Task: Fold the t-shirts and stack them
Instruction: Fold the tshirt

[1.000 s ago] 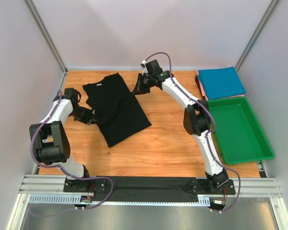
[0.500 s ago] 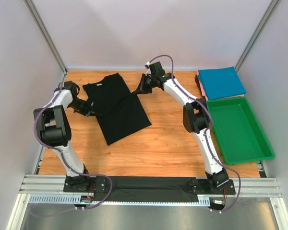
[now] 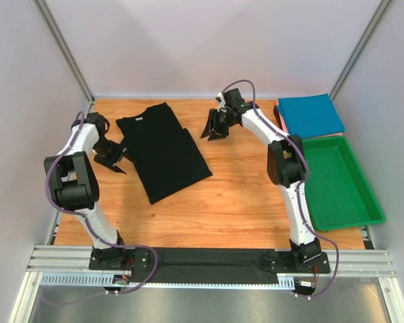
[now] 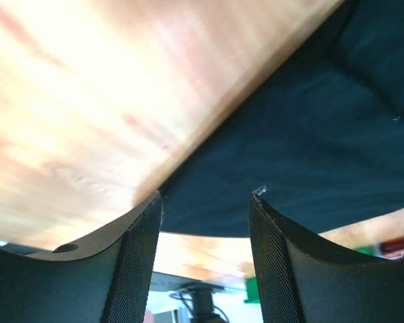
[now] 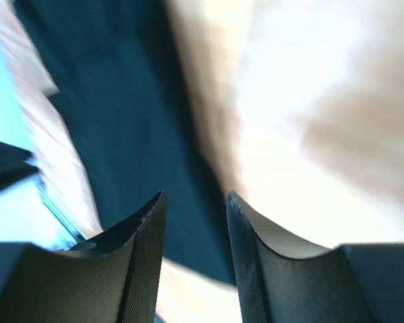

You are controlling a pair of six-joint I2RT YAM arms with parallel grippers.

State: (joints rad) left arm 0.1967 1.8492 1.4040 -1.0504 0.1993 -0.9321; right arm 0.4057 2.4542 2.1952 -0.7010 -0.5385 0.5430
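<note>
The black t-shirt (image 3: 163, 149) lies flat on the wooden table, sleeves folded in over its body. My left gripper (image 3: 114, 160) stands open and empty just off the shirt's left edge; in the left wrist view the dark cloth (image 4: 310, 134) fills the space beyond the gripper (image 4: 205, 198). My right gripper (image 3: 212, 131) hangs open and empty just right of the shirt's upper right side, and the right wrist view shows the cloth (image 5: 114, 101) past the gripper (image 5: 195, 195). A folded teal-blue t-shirt (image 3: 311, 116) rests at the back right on a reddish one (image 3: 280, 118), of which only an edge shows.
A green plastic tray (image 3: 337, 182) sits along the right side, in front of the folded stack. Grey walls close in the table on the left, back and right. Bare wood (image 3: 236, 195) lies in front of the black shirt.
Both grippers were shut on the black shirt's hem; they have opened, let go and drawn outward, the left one to the left, the right one to the right.
</note>
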